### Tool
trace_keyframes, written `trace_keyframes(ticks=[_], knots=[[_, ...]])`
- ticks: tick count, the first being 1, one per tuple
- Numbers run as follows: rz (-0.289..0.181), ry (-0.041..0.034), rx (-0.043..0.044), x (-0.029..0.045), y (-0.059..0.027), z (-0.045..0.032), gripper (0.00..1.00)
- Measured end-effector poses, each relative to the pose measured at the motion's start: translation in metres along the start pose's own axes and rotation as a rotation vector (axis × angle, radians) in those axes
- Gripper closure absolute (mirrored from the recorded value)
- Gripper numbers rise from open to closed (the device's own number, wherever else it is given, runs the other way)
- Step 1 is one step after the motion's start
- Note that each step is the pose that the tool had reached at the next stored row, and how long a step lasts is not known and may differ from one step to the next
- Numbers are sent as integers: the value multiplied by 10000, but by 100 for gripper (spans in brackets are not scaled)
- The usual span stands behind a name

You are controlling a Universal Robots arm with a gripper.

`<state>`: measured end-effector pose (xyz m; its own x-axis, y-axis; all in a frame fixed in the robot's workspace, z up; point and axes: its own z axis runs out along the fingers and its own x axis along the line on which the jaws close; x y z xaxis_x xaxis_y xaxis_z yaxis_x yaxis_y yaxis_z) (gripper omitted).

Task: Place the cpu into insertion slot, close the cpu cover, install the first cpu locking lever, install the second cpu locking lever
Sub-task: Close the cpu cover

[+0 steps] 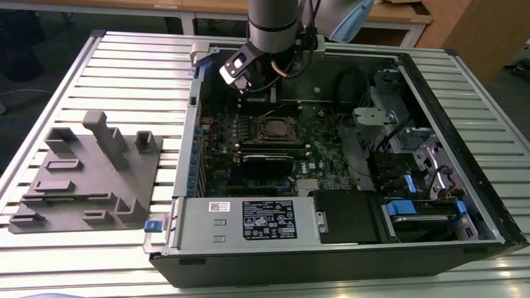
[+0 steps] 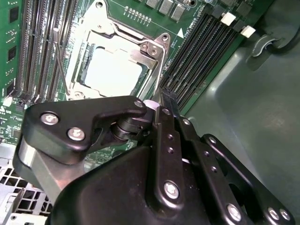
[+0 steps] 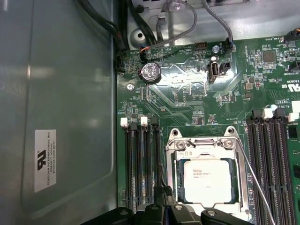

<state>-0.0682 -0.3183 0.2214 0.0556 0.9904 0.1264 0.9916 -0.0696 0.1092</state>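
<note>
The cpu lies flat in the insertion slot on the green board, its silver-grey top showing through the cut-out of the cpu cover. The cover is down over the chip in both wrist views. One thin wire locking lever stands away from the socket's side. My gripper is shut with its fingertips close to the socket's other edge, next to a second thin lever end. In the exterior view the gripper hangs inside the open case just behind the cpu.
Black memory slots flank the socket on both sides. The case wall is close by. A power supply and drive bays fill the case's front and the exterior view's right. A grey fixture lies on the slatted table.
</note>
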Motion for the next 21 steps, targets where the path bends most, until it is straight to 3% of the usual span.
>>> trace_keyframes(ticks=[8,21], knots=[[-2,3,-20,-3,-3,22,89],[328,-45,-249,-8,-8,66,89]])
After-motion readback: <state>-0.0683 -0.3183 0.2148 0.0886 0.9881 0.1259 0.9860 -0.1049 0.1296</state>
